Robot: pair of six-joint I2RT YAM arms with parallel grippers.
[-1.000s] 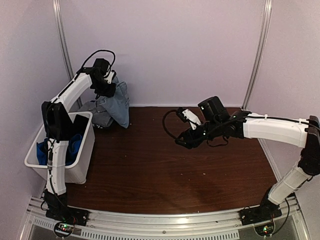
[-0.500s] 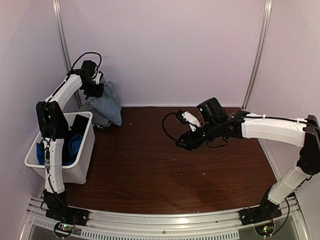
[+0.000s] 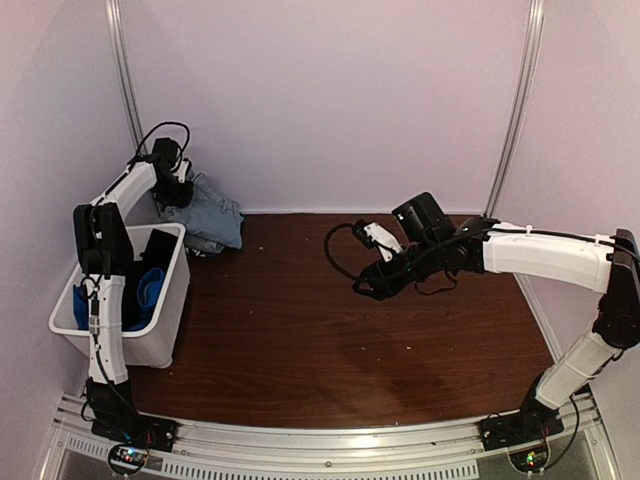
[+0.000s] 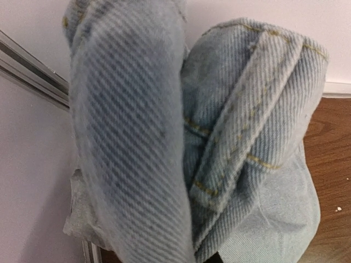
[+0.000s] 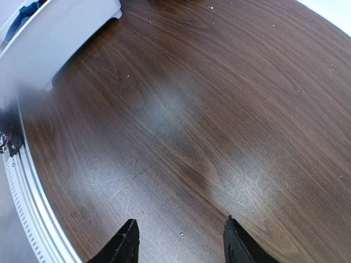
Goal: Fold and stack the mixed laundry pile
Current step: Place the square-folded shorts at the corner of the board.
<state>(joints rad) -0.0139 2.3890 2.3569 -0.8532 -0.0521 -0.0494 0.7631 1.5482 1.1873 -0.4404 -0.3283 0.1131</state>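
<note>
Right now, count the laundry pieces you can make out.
4: light-blue denim held by the left gripper in the back-left corner; another denim piece beneath it; royal-blue and black fabric in the white bin. More may be hidden.

The faded denim piece [image 4: 230, 159] fills the left wrist view, cut off at top and bottom, hiding the left gripper [image 3: 183, 194] fingers. The left arm [image 3: 108, 310] partly hides the blue fabric [image 3: 150, 288] in the bin [image 3: 165, 322].

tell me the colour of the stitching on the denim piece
Yellow-tan stitching on faded light-blue denim; clearest in the left wrist view.

Pale lilac walls [image 3: 330, 100] w/ metal corner rails [image 3: 515, 110]; dark wood tabletop [image 3: 300, 340], scuffed, glare patches.
</note>
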